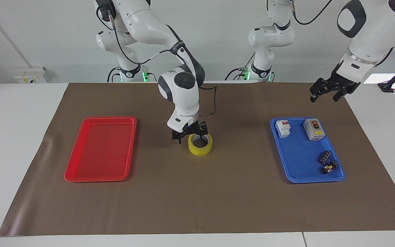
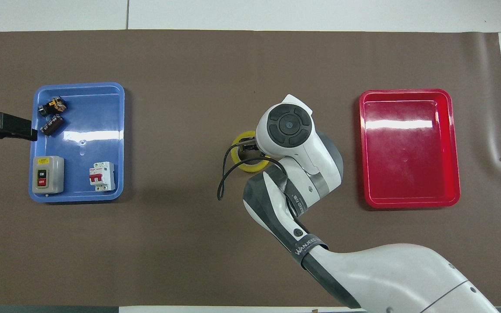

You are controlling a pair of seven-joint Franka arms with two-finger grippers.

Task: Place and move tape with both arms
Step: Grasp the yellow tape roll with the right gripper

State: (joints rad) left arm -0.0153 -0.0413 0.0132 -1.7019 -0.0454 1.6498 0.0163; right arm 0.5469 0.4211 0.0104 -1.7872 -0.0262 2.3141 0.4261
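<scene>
one yellow translucent tape [image 1: 200,144] ring, pale core; right claw [image 1: 190,137] spread above it.

glossy red plastic tray [image 2: 409,198], glossy blue plastic tray [image 2: 81,130], matt brown table cover [image 2: 189,243], translucent yellow tape [image 1: 200,148]

wall [image 1: 218,41]: plain white | table [image 1: 12,137]: white | mat [image 1: 197,206]: brown

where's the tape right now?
The tape lies flat on the brown mat mid-table, between the red tray and the blue tray, with the right claw still above it.
</scene>
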